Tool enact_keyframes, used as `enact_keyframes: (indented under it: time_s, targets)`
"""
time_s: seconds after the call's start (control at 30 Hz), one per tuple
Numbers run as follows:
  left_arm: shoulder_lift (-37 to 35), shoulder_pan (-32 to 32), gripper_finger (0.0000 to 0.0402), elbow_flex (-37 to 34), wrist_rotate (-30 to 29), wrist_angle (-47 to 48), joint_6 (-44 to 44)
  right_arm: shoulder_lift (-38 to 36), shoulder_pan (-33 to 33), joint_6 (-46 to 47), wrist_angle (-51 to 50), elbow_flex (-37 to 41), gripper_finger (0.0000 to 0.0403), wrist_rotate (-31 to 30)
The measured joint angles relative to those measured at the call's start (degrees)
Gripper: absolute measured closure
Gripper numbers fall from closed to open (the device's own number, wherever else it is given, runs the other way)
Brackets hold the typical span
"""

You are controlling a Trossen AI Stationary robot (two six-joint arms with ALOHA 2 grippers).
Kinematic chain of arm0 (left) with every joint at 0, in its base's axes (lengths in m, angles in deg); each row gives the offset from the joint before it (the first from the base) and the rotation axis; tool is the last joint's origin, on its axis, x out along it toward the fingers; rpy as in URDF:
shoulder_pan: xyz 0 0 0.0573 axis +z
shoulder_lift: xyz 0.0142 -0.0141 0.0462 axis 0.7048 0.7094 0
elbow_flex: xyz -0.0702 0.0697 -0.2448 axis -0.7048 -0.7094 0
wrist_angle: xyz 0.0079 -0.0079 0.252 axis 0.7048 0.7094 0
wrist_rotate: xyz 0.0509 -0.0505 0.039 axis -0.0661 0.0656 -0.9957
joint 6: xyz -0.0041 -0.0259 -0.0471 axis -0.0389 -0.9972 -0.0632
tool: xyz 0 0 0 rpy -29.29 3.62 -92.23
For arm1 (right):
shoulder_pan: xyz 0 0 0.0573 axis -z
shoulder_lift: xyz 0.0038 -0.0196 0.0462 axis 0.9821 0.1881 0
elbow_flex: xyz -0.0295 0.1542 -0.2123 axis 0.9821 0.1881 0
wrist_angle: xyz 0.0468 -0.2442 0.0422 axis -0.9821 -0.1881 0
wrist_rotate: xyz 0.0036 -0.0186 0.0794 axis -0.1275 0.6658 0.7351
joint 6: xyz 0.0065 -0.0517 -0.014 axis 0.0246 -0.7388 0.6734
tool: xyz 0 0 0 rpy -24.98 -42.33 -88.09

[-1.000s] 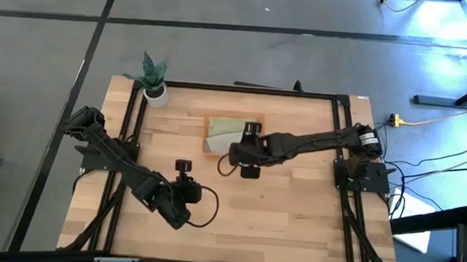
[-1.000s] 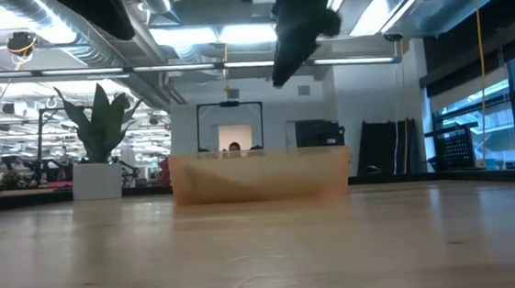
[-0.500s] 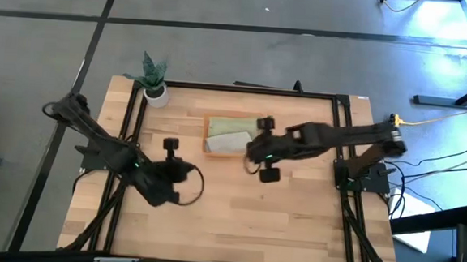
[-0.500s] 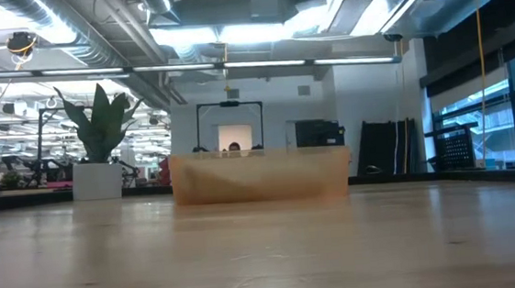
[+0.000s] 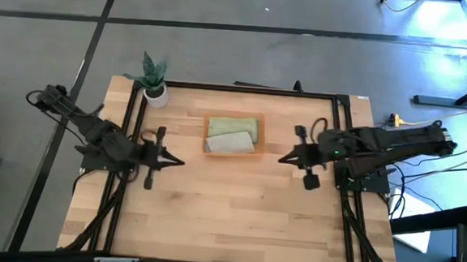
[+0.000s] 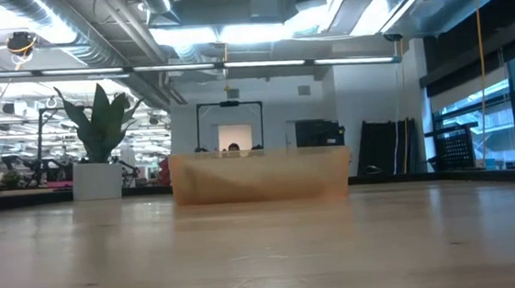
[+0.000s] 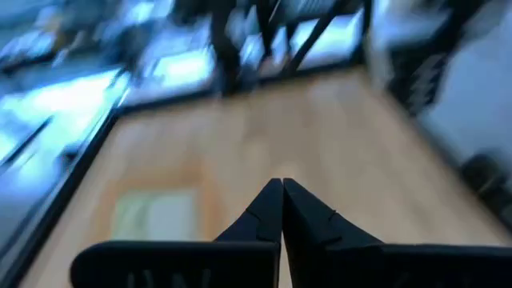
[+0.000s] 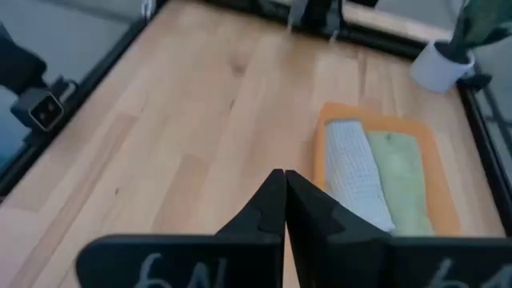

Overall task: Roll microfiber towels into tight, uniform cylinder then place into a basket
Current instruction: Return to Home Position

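— On the wooden table [image 5: 237, 212]?
— The orange basket [image 5: 232, 154], a gray towel [image 5: 228, 144] and green towel [image 5: 235, 126] inside. The left gripper [image 5: 176, 162] and right gripper [image 5: 281, 159] flank the basket, well apart, fingers pressed together.
— The low view?
— The basket's wall and the potted plant, office behind; towels hidden.

No readable text, label, number anywhere except the markings on the gripper fingers.

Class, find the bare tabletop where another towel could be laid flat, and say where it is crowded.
Free: the broad table from the basket to the edge opposite the plant pot, between left arm and right arm. Crowded: the basket, holding two towels.
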Motion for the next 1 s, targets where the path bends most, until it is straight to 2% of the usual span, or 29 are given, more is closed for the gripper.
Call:
enact_keyframes:
  time_s: [0.07, 0.13, 0.47, 0.73, 1.0]
  targets:
    - [-4.54, 1.87, 0.0401, -4.43, 5.04, -6.87, 3.09, -4.81, -0.05, 0.13, 4.85, 6.0, 0.039, -0.02]
    - [-8.59, 3.78, 0.0401, -8.25, 7.17, -9.18, 4.33, -9.48, -0.01, 0.19, 9.64, 11.69, 0.039, -0.02]
    - [-25.57, 10.39, 0.0401, -20.85, 9.18, -10.36, 1.73, -28.91, -0.03, 5.82, 24.19, 33.59, 0.039, -0.03]
    - [-37.22, 10.97, 0.0401, -28.51, 10.41, -14.88, 1.75, -37.64, -0.01, 9.36, 31.98, 45.97, 0.0389, -0.07]
    - [-46.47, 10.95, 0.0401, -37.77, 9.74, -19.09, 1.63, -43.28, -0.01, 14.27, 36.77, 54.7, 0.0389, -0.07]
